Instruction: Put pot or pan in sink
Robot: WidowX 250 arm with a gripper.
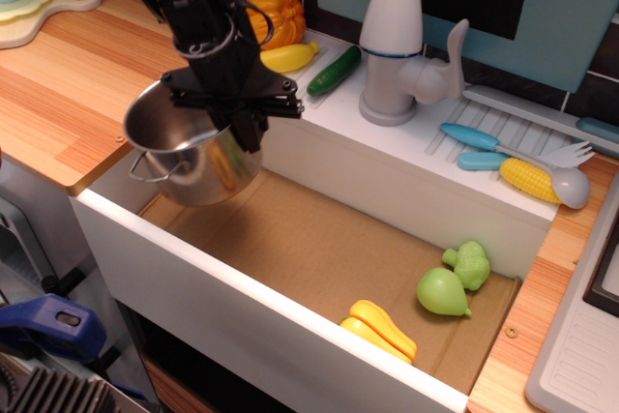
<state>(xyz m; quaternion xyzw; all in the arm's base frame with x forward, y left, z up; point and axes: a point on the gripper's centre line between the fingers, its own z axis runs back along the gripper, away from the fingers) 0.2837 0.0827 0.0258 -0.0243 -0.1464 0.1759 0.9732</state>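
We list: sink (290, 355), cardboard-floored, toy vegetables at its right end; pot (193, 147), aloft over its left end, rim pinched by the gripper (242, 118) jaws; transfer in hand, lowering and release next.

wooden counter (68, 84) | pale green board (34, 2) rests on it, back-left

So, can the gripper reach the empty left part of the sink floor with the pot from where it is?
Probably yes. The gripper holds the pot above the sink, whose left floor looks bare; the toy vegetables lie far right.
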